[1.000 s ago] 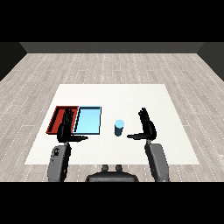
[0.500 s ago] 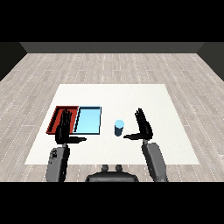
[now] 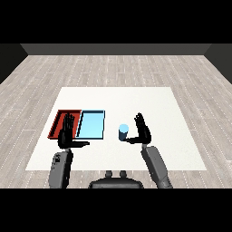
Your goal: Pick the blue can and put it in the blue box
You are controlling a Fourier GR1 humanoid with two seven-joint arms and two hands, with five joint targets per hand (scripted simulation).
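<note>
One blue can (image 3: 123, 132) stands upright on the white tabletop (image 3: 154, 104), just right of the light blue tray (image 3: 91, 124), which is beside the red tray (image 3: 59, 121). The right robot hand (image 3: 143, 130) is just beside the can with fingers spread, holding nothing. The left robot hand (image 3: 68, 135) is likewise spread over the red tray's near edge.

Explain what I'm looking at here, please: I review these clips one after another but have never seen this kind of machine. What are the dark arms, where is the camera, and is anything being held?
The camera sits where the robot's head would be, looking down and forward across a white table. The two grey forearms coming in from the lower corners belong to a humanoid robot; each ends in a black hand.

On the table lie a red tray and a light blue tray, side by side. To their right stands a small blue can.

The right hand is open, just to the right of the can with its thumb reaching toward it, but not closed round it. The left hand is also open, fingers straight, in front of the red tray. Nothing is held. The job is to put the can in the blue tray, and that is not yet done.
</note>
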